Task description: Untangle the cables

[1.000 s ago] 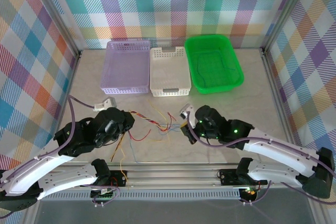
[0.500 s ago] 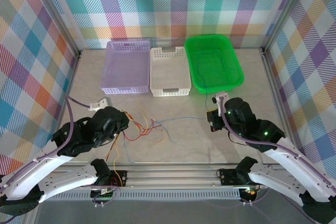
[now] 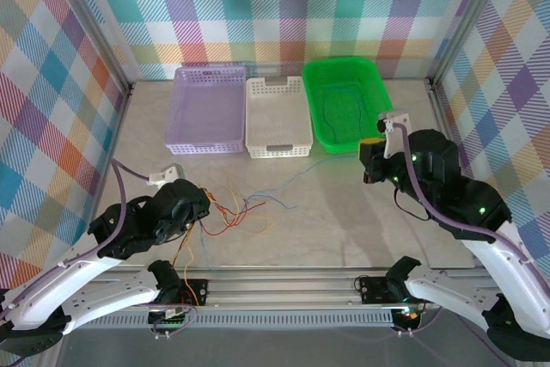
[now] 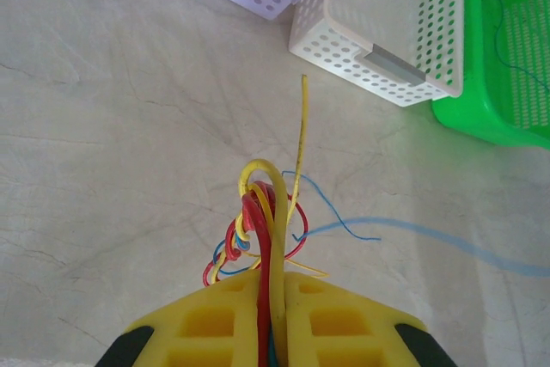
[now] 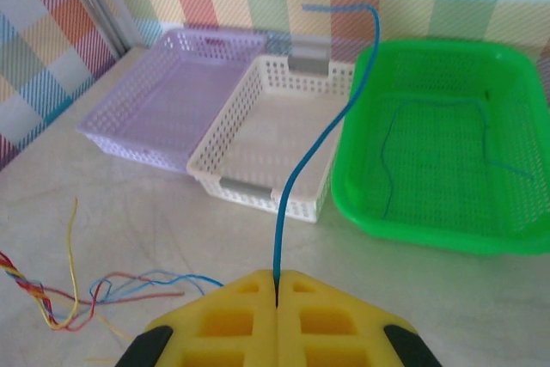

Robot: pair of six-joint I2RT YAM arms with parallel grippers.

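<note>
The cables (image 3: 230, 212) lie as a red, yellow and blue tangle on the table at the front left. My left gripper (image 3: 201, 207) is shut on the tangle's end. In the left wrist view its jaws (image 4: 277, 279) pinch looped red and yellow cables (image 4: 262, 204). My right gripper (image 3: 369, 161) hangs in front of the green basket (image 3: 391, 118), shut on one blue cable (image 5: 322, 139) that rises from its jaws (image 5: 277, 277). That cable's tail (image 3: 296, 180) trails back toward the tangle. Another thin blue cable (image 5: 388, 161) lies inside the green basket.
A purple basket (image 3: 204, 147) and a white basket (image 3: 278, 150) stand side by side left of the green one at the back. Checked walls close in the table on three sides. A metal rail (image 3: 284, 285) runs along the front edge.
My right gripper has moved right and toward the green basket, drawing a blue cable out of the tangle. My left gripper has held the bundle and shifted slightly.
</note>
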